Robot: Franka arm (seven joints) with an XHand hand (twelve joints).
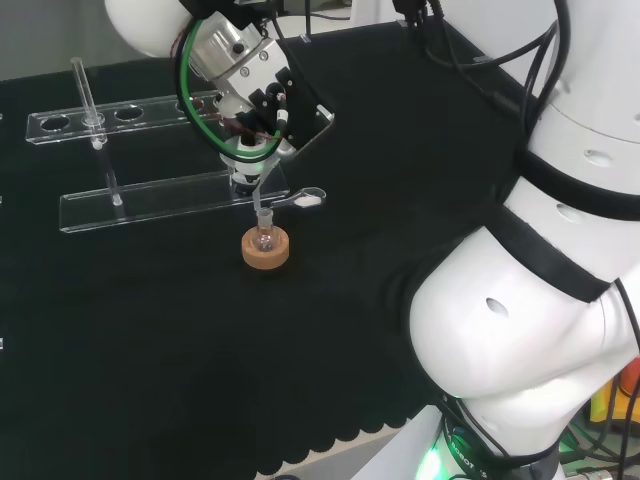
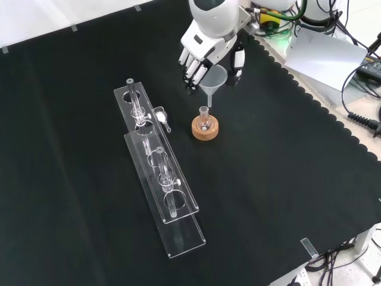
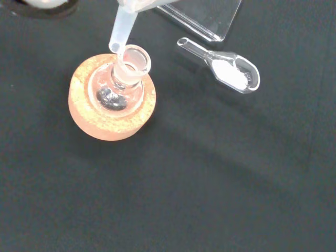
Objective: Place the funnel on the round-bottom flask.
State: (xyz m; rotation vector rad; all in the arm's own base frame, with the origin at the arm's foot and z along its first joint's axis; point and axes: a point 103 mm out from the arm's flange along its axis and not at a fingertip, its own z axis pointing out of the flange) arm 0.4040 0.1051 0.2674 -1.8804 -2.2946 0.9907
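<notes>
Funnel [image 2: 214, 78] is pinched in the curled fingers of the robot hand [image 2: 202, 56], its stem tip just above the neck rim of the round-bottom flask [image 3: 123, 79], which sits on a cork ring [image 3: 105, 118]. Alignment step, I judge; next, center the stem, lower it, release.

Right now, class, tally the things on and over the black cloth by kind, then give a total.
Funnel: 1
Round-bottom flask: 1
Cork ring: 1
Clear rack: 1
Scoop holding white powder: 1
Hand: 1
Glass tube: 2
Total: 8
</notes>
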